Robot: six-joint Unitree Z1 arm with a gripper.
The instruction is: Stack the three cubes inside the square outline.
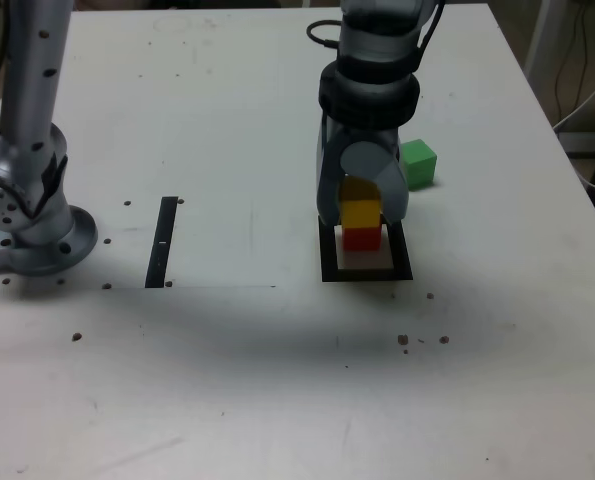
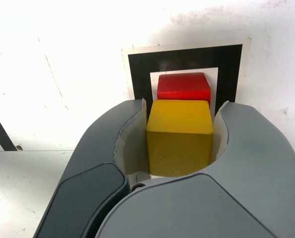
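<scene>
Gripping the yellow cube point(image 2: 179, 136) between both jaws, your gripper point(image 1: 362, 212) hangs over the square outline point(image 1: 329, 262), which sits right of centre on the white table point(image 1: 227, 120) in the exterior view. You can see the yellow cube directly above the red cube point(image 1: 361, 238), which rests on the outline's pale centre; whether the two touch is unclear. Your green cube point(image 1: 417, 163) sits apart, farther back and to the exterior view's right. A narrow black strip point(image 1: 162, 242) lies well to the left.
</scene>
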